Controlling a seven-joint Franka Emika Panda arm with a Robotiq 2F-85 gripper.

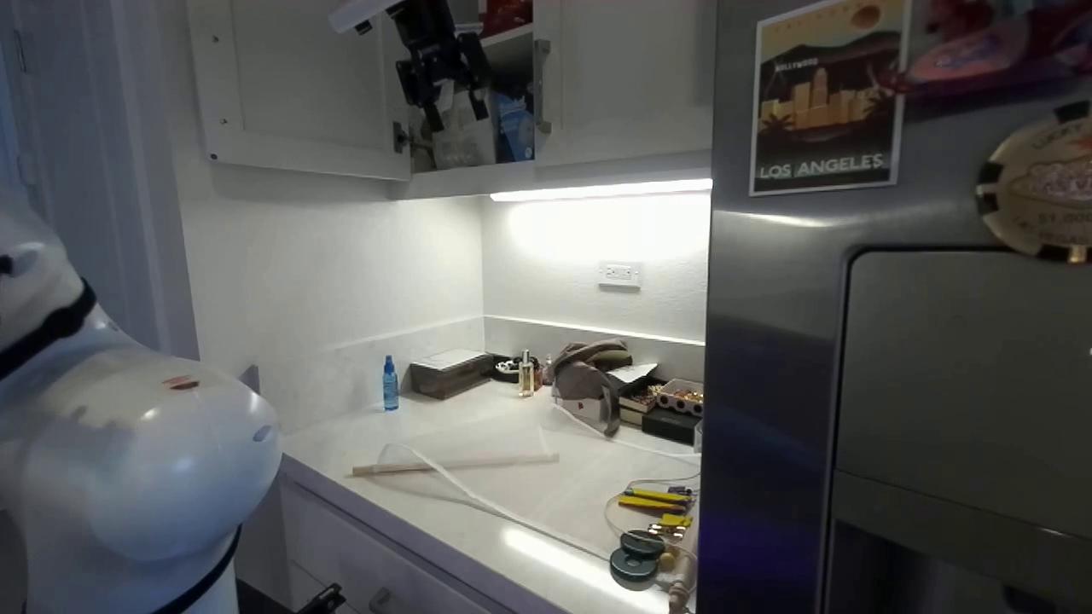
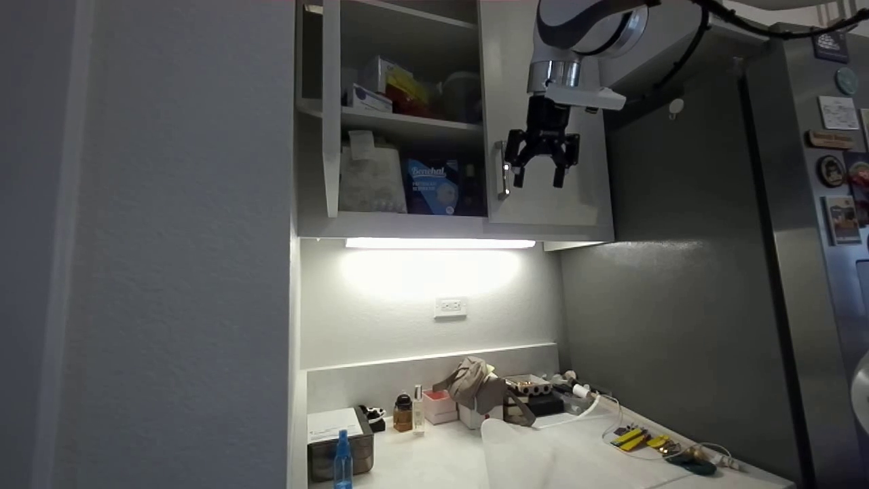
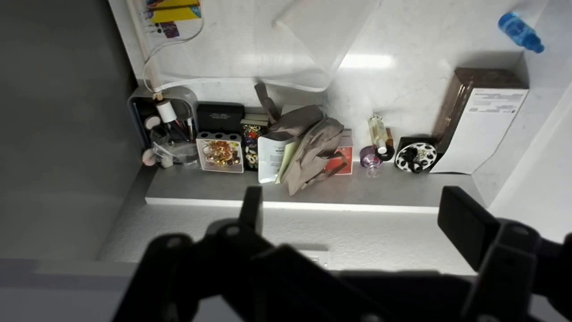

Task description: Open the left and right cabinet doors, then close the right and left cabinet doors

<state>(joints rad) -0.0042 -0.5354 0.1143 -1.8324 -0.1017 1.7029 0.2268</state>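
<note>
The left cabinet door (image 1: 307,94) is swung wide out, its inner face showing in an exterior view; from elsewhere the same left cabinet door (image 2: 331,115) appears nearly edge-on. Flush with the cabinet front is the right cabinet door (image 2: 590,197), with its silver bar handle (image 2: 503,171) at the left edge. My gripper (image 2: 540,178) points down in front of that door, a little right of the handle in this view, and looks apart from it. In the wrist view the gripper (image 3: 351,205) is open, with nothing between its fingers (image 3: 253,208).
Shelves in the cabinet hold a blue box (image 2: 432,187) and a pale bag (image 2: 372,180). The steel fridge (image 1: 785,341) stands to the right. Below, the counter (image 2: 441,455) carries a blue spray bottle (image 1: 390,384), a brown bag (image 3: 313,143) and several small boxes.
</note>
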